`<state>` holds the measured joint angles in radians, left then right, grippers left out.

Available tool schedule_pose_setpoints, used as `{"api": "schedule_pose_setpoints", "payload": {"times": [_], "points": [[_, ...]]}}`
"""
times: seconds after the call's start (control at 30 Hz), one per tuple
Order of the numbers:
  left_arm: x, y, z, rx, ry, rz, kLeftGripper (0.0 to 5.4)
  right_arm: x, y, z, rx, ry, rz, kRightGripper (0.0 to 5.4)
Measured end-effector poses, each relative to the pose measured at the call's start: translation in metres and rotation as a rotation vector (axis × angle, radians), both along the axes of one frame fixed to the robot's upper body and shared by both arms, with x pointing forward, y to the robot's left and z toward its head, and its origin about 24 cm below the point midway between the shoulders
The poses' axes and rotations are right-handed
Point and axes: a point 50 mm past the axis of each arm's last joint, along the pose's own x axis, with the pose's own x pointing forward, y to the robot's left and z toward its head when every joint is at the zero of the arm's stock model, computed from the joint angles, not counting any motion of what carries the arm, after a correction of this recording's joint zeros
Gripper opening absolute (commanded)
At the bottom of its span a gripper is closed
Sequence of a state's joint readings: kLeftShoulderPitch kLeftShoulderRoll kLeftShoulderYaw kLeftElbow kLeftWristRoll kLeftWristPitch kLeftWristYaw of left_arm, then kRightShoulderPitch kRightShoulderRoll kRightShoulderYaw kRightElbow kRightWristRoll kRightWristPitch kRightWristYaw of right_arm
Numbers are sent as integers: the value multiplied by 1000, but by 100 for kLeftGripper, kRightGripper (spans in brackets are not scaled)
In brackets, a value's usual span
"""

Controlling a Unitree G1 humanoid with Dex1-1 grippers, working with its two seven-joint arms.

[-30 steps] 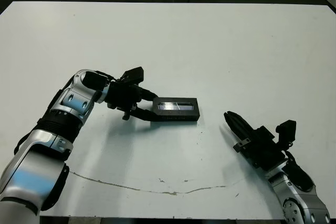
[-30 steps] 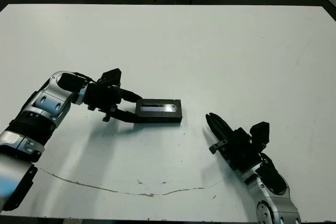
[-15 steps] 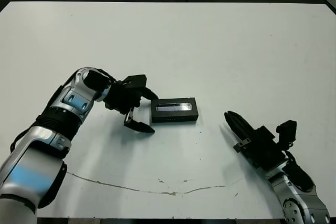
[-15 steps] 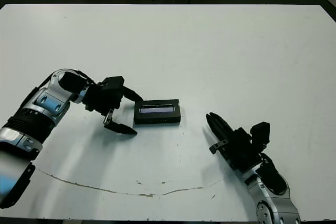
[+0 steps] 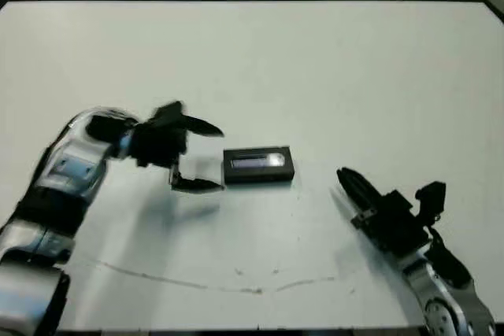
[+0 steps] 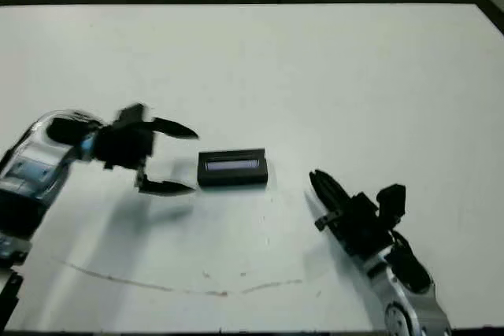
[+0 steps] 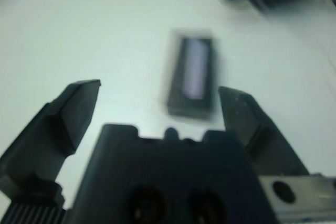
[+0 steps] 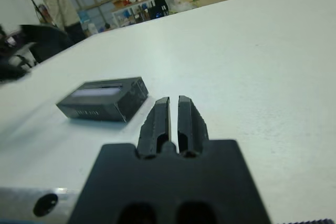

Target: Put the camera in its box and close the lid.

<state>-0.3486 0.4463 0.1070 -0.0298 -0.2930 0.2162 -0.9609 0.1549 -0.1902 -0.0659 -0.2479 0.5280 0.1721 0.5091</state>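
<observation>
Where a second ago pinched the box's left end, now finds the left claw [image 5: 219,158] let go and drawn back, spread wide, just left of the box [image 5: 260,176] and clear of it. Reads as blurred in both head views and the left wrist view, so likely caught mid-motion. Leaves the box alone on the table [image 5: 315,60], roughly midway between the two arms.

Shows the lid [image 5: 257,160] seated flat on the box, its pale glossy stripe facing up, edges lined up with the walls as far as the blur allows. Shows no camera anywhere on the table; presumably shut inside, beneath the lid, though cannot confirm from outside.

Finds the right claw [image 5: 345,179] unchanged: fingers [image 8: 161,115] pressed together, holding nothing, resting low to the right of the box and pointing toward it, well short of touching.

Means, by judgement, that the release marks the end of the closing step: lid on, grip given up, nothing left lying loose. Suggests only a retreat of the left arm remains, unless the lid sits proud at some corner not resolvable here. Warrants care not to brush the box's left end with the lower finger while pulling away, since a nudge could skew the lid.
</observation>
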Motion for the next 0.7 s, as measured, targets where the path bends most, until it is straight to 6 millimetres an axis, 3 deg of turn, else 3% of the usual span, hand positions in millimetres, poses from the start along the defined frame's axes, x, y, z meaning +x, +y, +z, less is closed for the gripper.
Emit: {"api": "schedule_pose_setpoints", "payload": {"times": [0.17,0.33,0.5,0.63,0.7], "points": [[-45,15,9,-211,-174,350,355,2,-3,7,-14,-32,-38,0],[-73,15,-6,-315,-213,603,229,3,-1,14,-68,-75,-136,0],[-91,-1,-39,-299,-120,750,106,2,3,12,-101,-64,-209,0],[-99,-19,-53,-338,-81,784,9,2,5,10,-87,-42,-232,0],[-101,-25,-58,-379,-75,808,1,2,5,10,-88,-33,-245,0]]}}
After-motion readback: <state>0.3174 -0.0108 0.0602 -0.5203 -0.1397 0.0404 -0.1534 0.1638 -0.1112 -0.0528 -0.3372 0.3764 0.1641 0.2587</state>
